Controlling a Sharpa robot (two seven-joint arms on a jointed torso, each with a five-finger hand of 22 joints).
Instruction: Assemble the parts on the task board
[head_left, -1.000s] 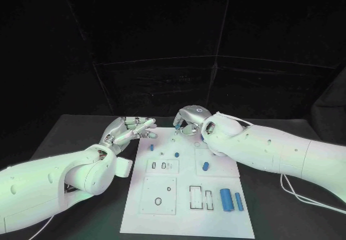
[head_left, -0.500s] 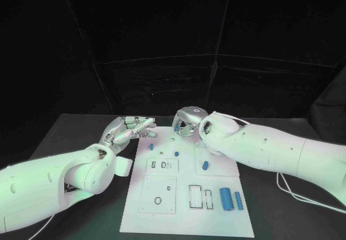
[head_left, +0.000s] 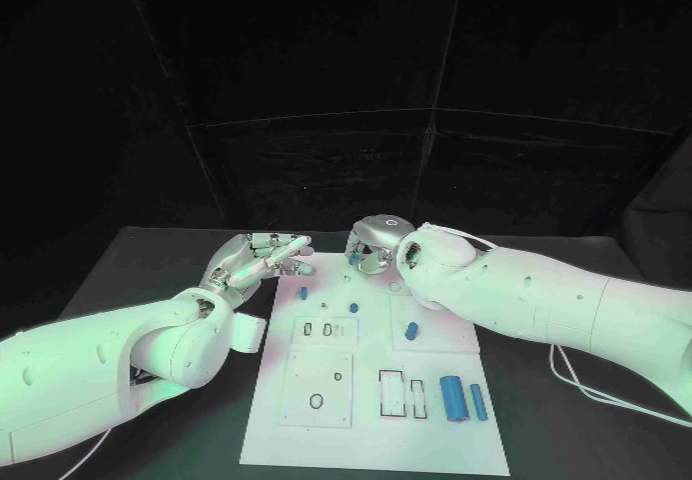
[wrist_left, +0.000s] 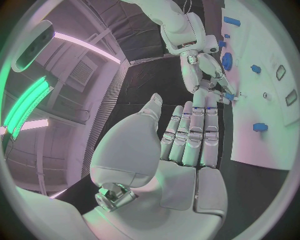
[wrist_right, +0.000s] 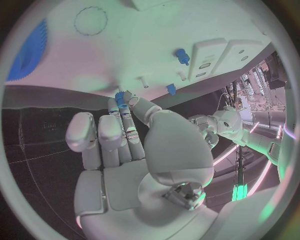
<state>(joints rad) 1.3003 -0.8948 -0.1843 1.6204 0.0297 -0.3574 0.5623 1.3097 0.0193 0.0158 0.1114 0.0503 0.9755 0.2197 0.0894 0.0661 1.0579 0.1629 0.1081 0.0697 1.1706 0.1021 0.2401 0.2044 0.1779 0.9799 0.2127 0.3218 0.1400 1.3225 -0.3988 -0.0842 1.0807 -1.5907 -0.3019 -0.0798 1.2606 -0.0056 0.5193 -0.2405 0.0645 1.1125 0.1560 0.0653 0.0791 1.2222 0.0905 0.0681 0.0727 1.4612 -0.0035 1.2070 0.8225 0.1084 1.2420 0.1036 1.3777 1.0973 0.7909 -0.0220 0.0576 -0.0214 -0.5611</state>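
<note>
1. The right hand (head_left: 372, 243) hangs over the far edge of the white board (head_left: 361, 420), fingers bent downward; in the right wrist view its fingertips (wrist_right: 125, 111) pinch a small blue part (wrist_right: 120, 98) just above the board.
2. The left hand (head_left: 260, 258) hovers beside the board's far left corner, palm turned sideways, fingers (wrist_left: 197, 125) straight and side by side, holding nothing, thumb apart from them.
3. Just beyond the right fingertips a white peg (wrist_right: 143, 81) and a blue piece (wrist_right: 170, 89) sit on the board; farther off stands another blue piece (wrist_right: 181, 56).
4. Nearer the robot, two blue cylinders (head_left: 451, 398) lie side by side by rectangular slots.
5. The board lies on a black table (head_left: 159, 262); black curtains hang behind.
</note>
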